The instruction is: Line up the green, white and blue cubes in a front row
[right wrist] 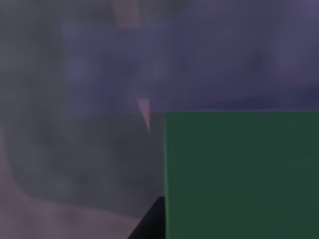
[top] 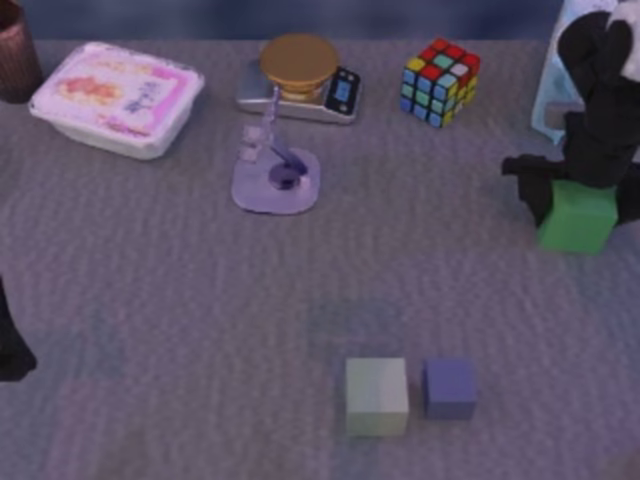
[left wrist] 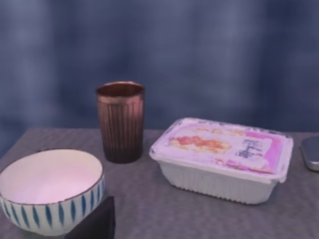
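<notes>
The bright green cube (top: 577, 218) is at the table's right side, under my right gripper (top: 580, 200), which is shut on it. In the right wrist view the green cube (right wrist: 239, 174) fills the near corner, with one dark finger (right wrist: 152, 224) pressed against its side. The off-white cube (top: 377, 396) and the smaller blue-violet cube (top: 449, 388) stand side by side near the front edge, a small gap between them. My left arm (top: 10, 350) is parked at the left edge; only a dark piece of it (left wrist: 94, 221) shows in its wrist view.
Along the back stand a brown cup (top: 15, 60), a sealed food box (top: 117, 98), a scale with a gold disc (top: 300, 85) and a multicoloured puzzle cube (top: 441, 82). A purple stand (top: 277, 180) sits before the scale. A striped bowl (left wrist: 50, 189) is near the left gripper.
</notes>
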You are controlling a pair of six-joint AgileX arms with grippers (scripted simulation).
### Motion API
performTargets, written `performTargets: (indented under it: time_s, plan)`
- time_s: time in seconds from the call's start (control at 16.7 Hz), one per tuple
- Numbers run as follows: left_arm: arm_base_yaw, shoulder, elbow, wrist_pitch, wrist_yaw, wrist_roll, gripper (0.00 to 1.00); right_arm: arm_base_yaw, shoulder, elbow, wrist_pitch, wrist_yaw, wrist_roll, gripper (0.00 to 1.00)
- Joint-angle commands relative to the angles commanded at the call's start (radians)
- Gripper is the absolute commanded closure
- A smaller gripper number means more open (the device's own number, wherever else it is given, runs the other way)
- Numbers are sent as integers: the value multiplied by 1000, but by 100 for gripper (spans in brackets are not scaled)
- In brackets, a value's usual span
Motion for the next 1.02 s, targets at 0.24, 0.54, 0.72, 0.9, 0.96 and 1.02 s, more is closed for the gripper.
performTargets:
  time_s: [0.24, 0.54, 0.72, 0.9, 0.96, 1.02]
  plan:
    - [0, 0, 0, 0, 0, 0, 0, 0, 0, 0, 0, 0, 0, 100]
    - [0, 0, 0, 0, 0, 0, 0, 0, -11, 1, -3, 2, 0, 100]
    - [0, 0, 0, 0, 0, 0, 0, 2, -19, 36, -45, 2, 0, 100]
    - [0, 0, 0, 0, 0, 0, 0, 6, -45, 110, -153, 1, -2, 100]
    - [0, 0, 0, 0, 0, 0, 0, 8, -54, 134, -189, 1, -2, 100]
    - [0, 0, 0, 0, 0, 0, 0, 8, -63, 155, -217, 1, -2, 100]
